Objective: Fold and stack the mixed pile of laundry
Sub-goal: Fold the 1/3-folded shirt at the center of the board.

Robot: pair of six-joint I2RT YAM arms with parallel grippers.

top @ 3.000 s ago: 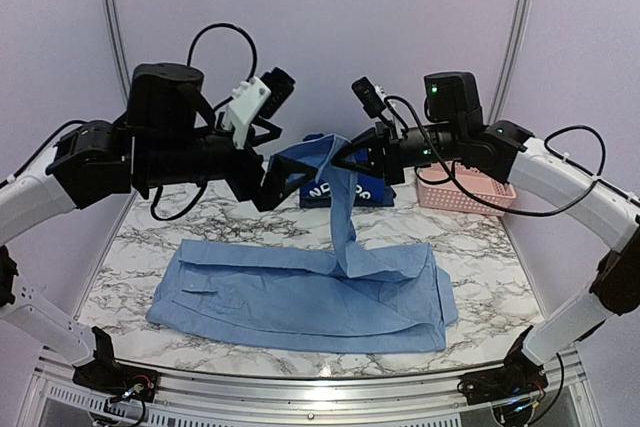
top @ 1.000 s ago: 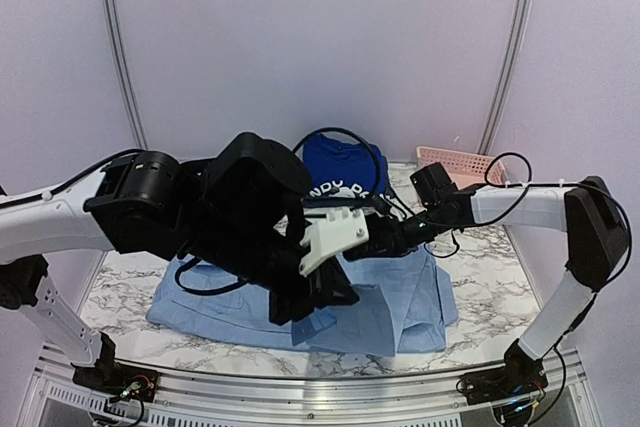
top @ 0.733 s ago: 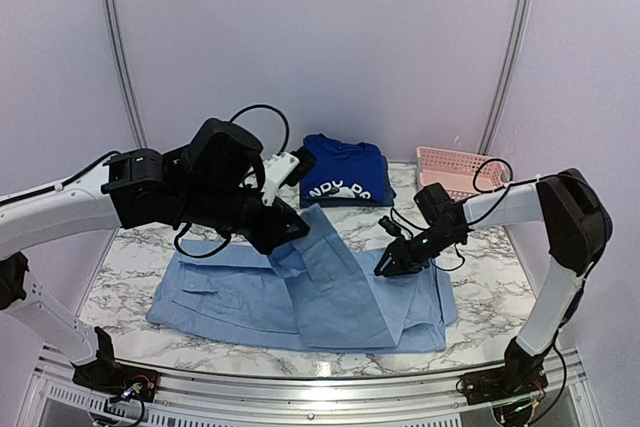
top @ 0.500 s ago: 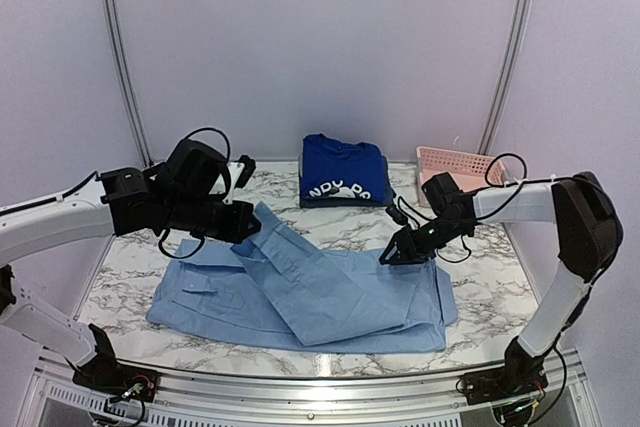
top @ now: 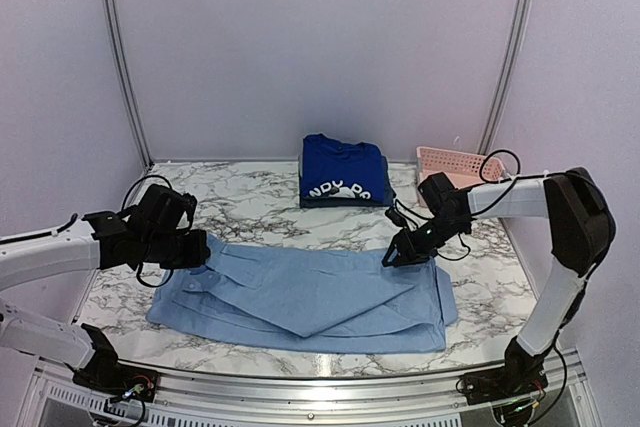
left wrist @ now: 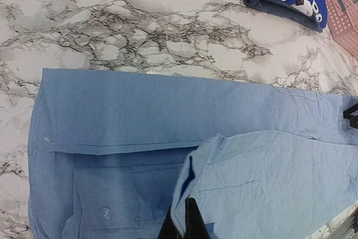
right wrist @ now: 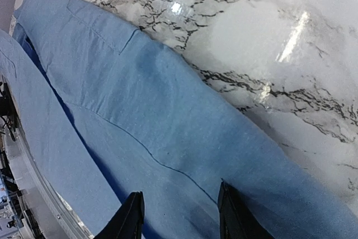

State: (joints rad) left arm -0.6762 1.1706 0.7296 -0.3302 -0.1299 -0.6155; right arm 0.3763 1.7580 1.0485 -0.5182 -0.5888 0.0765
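The light-blue collared shirt (top: 300,292) lies lengthwise along the front of the bench (top: 250,212), with a flap (left wrist: 268,177) doubled over its middle. The left jaws are clamped on that flap's corner at the shirt's left end, seemingly to draw the fold flat. The right jaws stand apart just over the far right edge, gripping nothing, probably ready to smooth it. At the back, the folded royal-blue T-shirt (top: 342,172) lies on top of the stack, with the pink basket (top: 455,162) beside it.
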